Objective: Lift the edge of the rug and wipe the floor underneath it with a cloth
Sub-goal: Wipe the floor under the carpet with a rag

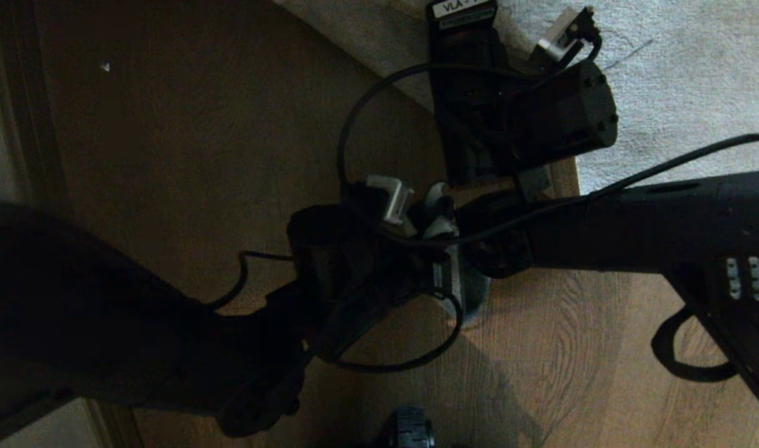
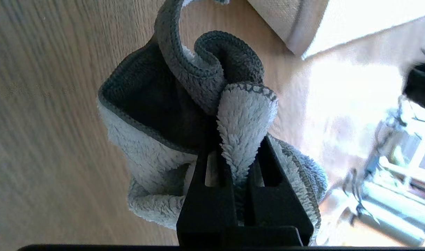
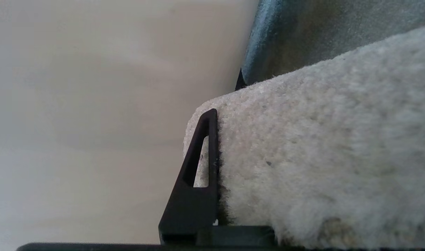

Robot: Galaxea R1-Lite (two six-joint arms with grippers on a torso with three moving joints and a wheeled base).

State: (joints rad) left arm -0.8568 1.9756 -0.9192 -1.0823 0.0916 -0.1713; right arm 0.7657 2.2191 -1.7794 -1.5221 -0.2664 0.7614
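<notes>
My left gripper (image 2: 238, 146) is shut on a bunched grey cloth (image 2: 156, 104) that hangs against the brown wood-grain floor (image 2: 52, 122). In the head view this gripper (image 1: 451, 283) sits low at the centre, with the cloth (image 1: 476, 292) showing beside it on the floor (image 1: 572, 348). My right gripper (image 3: 230, 118) is shut on the rug edge (image 3: 303, 139). One black finger (image 3: 202, 167) shows and the pile hides the other. In the head view the right gripper (image 1: 463, 25) reaches up to the lifted rug edge (image 1: 379, 56) at the top. The same edge (image 2: 289, 24) shows raised beyond the cloth.
The rest of the rug (image 1: 665, 93) fills the top right. A dark baseboard and wall (image 1: 18, 124) run along the left. Black cables (image 1: 354, 124) loop between both arms. A wheel of my base (image 1: 410, 429) sits at the bottom. A blue-grey upholstered surface (image 3: 303, 31) stands behind the rug.
</notes>
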